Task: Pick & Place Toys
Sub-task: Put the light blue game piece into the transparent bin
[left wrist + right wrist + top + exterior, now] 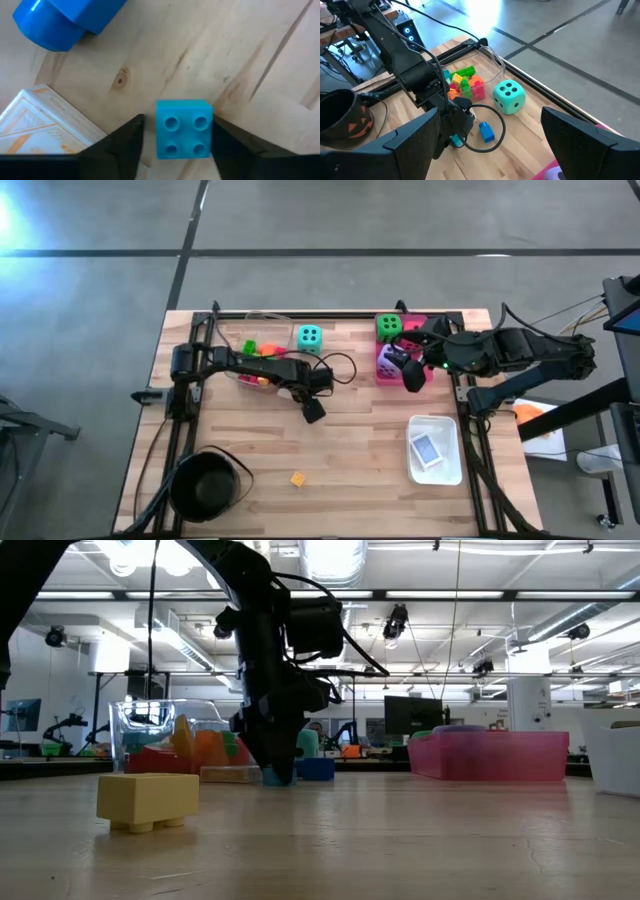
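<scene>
1. Left wrist view shows a small teal block (183,128) with four studs, lying flat on the tabletop (240,60) between the left gripper's (176,145) two dark fingers.
2. The jaws stand spread to either side of the block, each with a thin gap to its side wall; no pinch is visible yet, so I judge the grasp is about to be made.
3. Handling, as a judgement: the block looks like hard, smooth plastic, light and stiff. It will not deform, but it could slip or twist out if caught on a corner. The two flat opposite side walls, low on the body and below the studs, look like the best place to take hold.
4. Close by lie a blue block (60,20) and a picture card (45,125), both apart from the teal one. The card's edge sits near one finger, so it could be nudged.
5. In the high view the left gripper (313,409) is near the tabletop's middle, just beside the clear tray (262,352) of mixed blocks, with the teal die (309,337) beyond it.
6. A yellow block (297,478) lies alone towards the front, near the black pot (203,485).
7. The right gripper (411,374) hangs over the pink tray (384,365) with its jaws wide and empty, next to the green die (388,327). A white tray (436,450) holds a card.
</scene>
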Motion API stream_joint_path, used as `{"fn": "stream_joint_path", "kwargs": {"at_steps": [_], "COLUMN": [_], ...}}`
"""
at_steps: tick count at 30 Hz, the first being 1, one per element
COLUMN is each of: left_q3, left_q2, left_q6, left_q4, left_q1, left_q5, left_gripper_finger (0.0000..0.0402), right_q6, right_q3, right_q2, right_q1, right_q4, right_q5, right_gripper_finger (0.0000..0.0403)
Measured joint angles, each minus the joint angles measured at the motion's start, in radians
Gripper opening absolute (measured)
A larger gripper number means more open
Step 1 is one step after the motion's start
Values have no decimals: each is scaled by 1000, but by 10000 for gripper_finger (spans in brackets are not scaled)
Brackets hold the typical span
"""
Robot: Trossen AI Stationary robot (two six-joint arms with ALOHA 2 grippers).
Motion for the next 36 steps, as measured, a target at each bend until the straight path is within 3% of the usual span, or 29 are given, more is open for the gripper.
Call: {"fn": "stream_joint_path", "kwargs": {"at_steps": [6,15,23,30,36], "left_q3": [1,18,116,204,176], "left_q2": [0,-6,-20,-118,-239], "left_q6": [-51,-87,-78,-22,0], "left_q4": [-6,-25,-111,-157,-194], "left_q1": [1,3,5,18,63], "left_q5": [29,54,56,44,-39], "left_gripper_finger": [136,136,136,136,136], "right_q6": [0,-4,-4,-5,-7], "right_q3": [0,0,0,0,0], "right_q2": [0,0,0,0,0], "right_q1": [0,0,0,0,0], "right_q4": [0,0,1,4,3], "right_q5": [1,2,2,1,1], "right_gripper_finger": [340,340,340,340,340]}}
